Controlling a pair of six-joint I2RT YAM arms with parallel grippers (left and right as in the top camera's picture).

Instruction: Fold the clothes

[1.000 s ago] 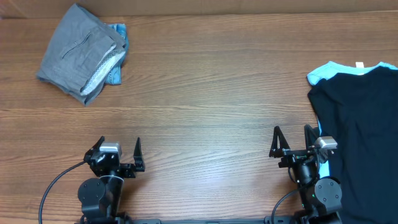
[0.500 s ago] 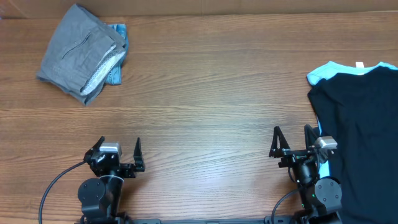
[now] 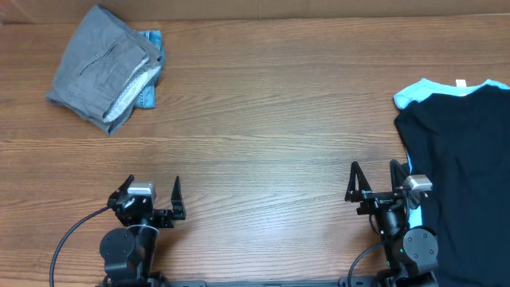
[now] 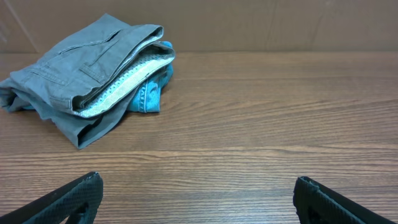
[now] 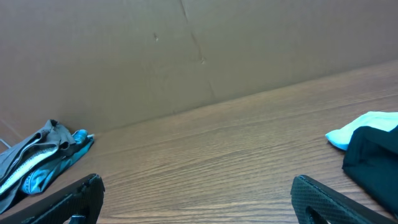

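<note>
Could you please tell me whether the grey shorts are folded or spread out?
Folded: the grey shorts lie doubled into a compact bundle, with pale lining showing between the layers.

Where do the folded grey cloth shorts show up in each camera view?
Overhead: folded grey cloth shorts in the top left corner.
Left wrist: shorts in the upper left, seen large.
Right wrist: shorts at the lower left edge, partly cut off.
Shared landmark: the blue denim garment peeking out from under them, visible in all three views.

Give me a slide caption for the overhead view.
Left pincer and right pincer open and empty; grey shorts far left, black tee over light-blue garment far right.
</note>
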